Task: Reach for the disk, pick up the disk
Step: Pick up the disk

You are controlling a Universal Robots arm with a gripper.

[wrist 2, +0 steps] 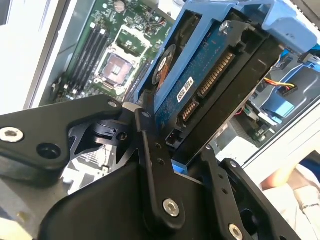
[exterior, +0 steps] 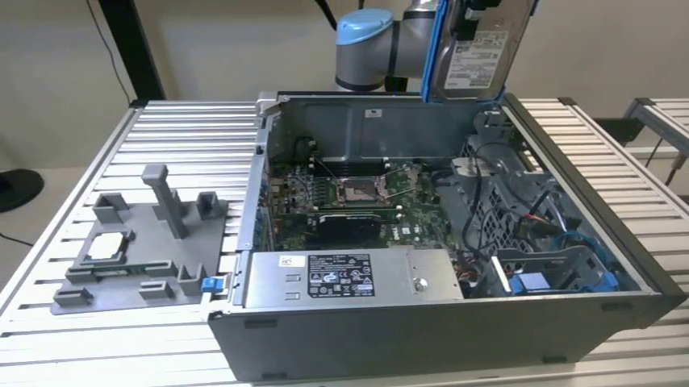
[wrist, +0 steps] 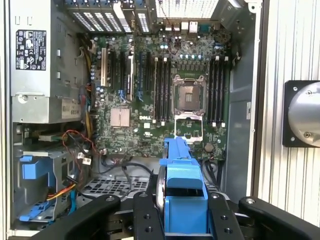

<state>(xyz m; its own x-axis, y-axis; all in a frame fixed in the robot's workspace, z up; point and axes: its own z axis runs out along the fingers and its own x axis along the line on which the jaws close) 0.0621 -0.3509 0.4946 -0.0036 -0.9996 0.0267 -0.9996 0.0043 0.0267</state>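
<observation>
The disk (exterior: 480, 53), a silver drive with a white label in a blue bracket, hangs on edge above the back right corner of the open computer case (exterior: 431, 339) in the exterior view. My gripper (wrist: 183, 221) is shut on it. In the first wrist view the two black fingers (wrist: 147, 220) press the sides of the blue bracket (wrist: 183, 187). In the second wrist view the disk (wrist 2: 200, 75) shows its blue circuit side and connector, clamped between the black fingers (wrist 2: 150, 160) of the gripper (wrist 2: 186, 170). The arm's blue-capped joint (exterior: 364, 36) is beside the disk.
Below lies the motherboard (wrist: 165, 85) with its bare socket (wrist: 189, 95). A long grey box with a sticker (exterior: 344, 278) sits at the case front, blue drive bays (exterior: 560, 278) and cables (wrist: 75, 150) beside it. A grey fixture (exterior: 140, 258) holding a small chip stands on the slatted table (exterior: 183, 137).
</observation>
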